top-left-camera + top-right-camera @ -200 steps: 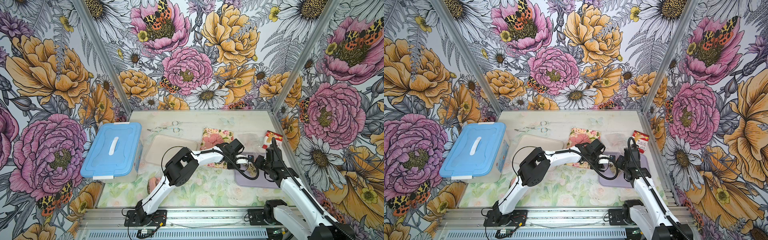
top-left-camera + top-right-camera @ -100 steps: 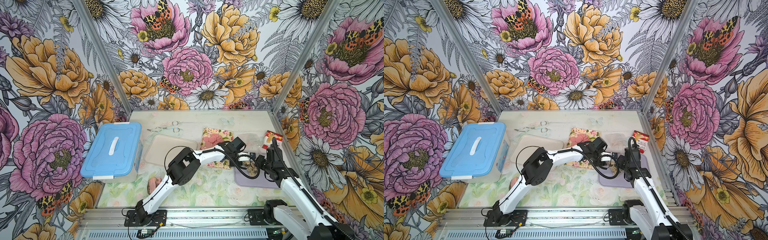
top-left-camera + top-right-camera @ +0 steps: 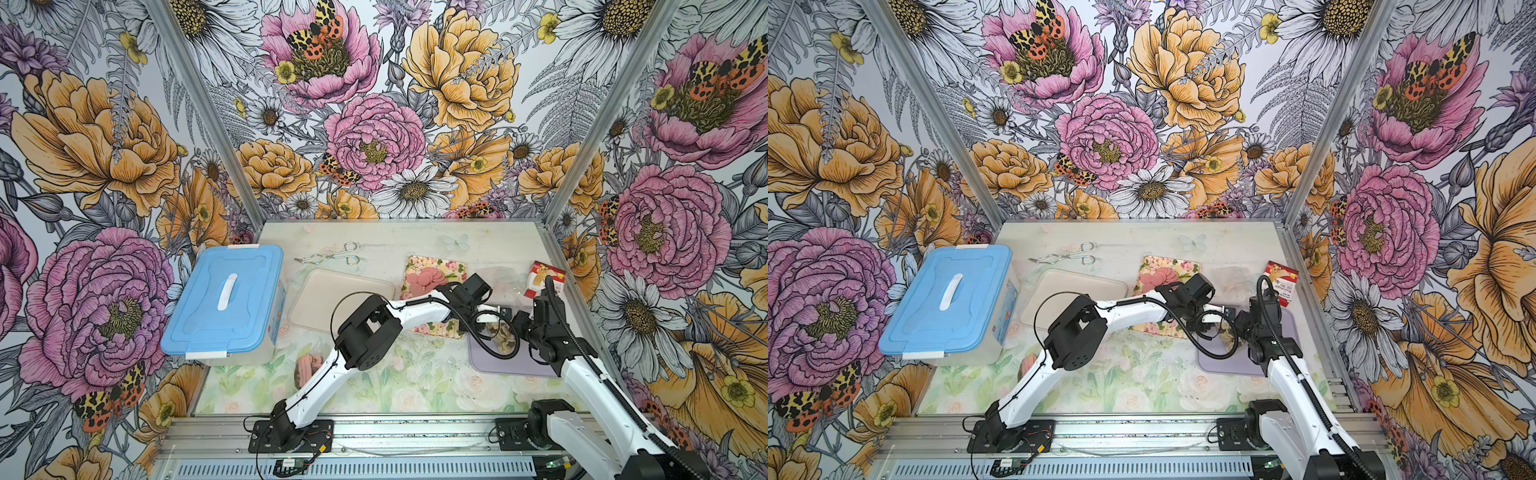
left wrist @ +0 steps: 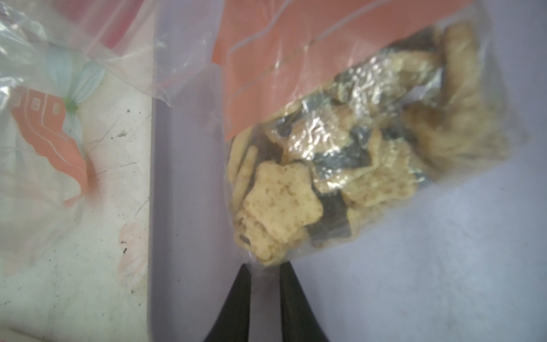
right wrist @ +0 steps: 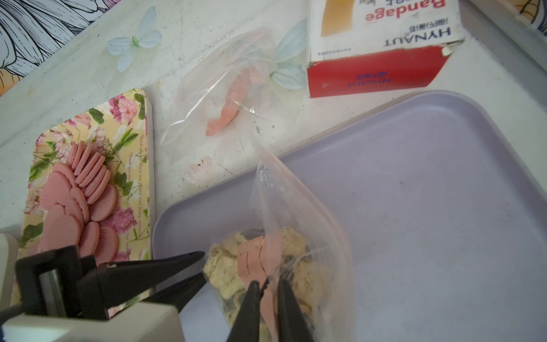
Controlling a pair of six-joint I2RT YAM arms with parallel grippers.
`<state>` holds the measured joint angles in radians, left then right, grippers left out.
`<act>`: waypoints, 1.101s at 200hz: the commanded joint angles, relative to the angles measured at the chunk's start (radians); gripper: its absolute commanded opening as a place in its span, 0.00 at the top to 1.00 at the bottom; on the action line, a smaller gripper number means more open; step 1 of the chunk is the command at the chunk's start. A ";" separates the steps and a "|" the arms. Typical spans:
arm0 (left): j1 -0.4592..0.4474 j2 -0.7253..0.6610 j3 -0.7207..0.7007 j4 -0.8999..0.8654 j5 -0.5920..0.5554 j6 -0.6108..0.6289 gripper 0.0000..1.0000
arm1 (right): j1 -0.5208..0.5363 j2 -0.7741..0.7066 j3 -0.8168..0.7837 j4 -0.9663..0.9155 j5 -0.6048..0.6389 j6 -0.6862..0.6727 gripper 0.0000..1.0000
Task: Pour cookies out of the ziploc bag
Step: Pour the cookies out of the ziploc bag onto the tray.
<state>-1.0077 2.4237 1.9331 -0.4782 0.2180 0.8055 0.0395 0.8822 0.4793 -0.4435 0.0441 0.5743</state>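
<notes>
The clear ziploc bag [image 4: 340, 148] with a pink label holds beige and dark star-shaped cookies [image 4: 284, 195] and hangs low over the purple tray [image 4: 414, 281]. My left gripper [image 4: 265, 268] is closing on the bag's bottom corner. My right gripper [image 5: 268, 282] is opening at the bag's [image 5: 296, 237] film by the pink label, with the left gripper [image 5: 203, 265] close beside it. In both top views the two grippers [image 3: 496, 316] [image 3: 1237, 322] meet at the bag over the tray's far left part.
A floral tray [image 5: 88, 124] holds pink round cookies [image 5: 83, 201]. An empty bag [image 5: 225, 97] and a bandage box [image 5: 381, 50] lie behind the purple tray. Blue-lidded box [image 3: 224, 303], beige tray [image 3: 328, 299], tongs [image 3: 332, 257] and another cookie bag [image 3: 307, 365] lie left.
My left wrist has shifted slightly right toward the bag and its jaws are closing on the corner. The right arm has stayed almost still.
</notes>
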 commanded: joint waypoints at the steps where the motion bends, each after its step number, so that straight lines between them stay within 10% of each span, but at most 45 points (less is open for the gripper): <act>1: 0.003 0.015 -0.040 -0.019 0.015 0.025 0.87 | -0.001 -0.018 -0.001 0.040 -0.024 -0.002 0.85; 19: -0.001 0.018 -0.042 -0.019 0.016 0.030 1.00 | -0.001 -0.022 -0.004 0.040 -0.030 -0.001 0.84; 142: 0.044 -0.182 -0.170 -0.094 0.170 -0.222 1.00 | 0.009 -0.178 -0.041 0.027 -0.171 0.042 0.53; 220: 0.109 -0.229 -0.233 -0.012 0.208 -0.322 1.00 | 0.109 -0.327 -0.184 -0.008 -0.185 0.085 0.60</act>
<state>-0.9161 2.2456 1.7069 -0.5354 0.3843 0.5224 0.0959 0.5926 0.3367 -0.4377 -0.1223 0.6304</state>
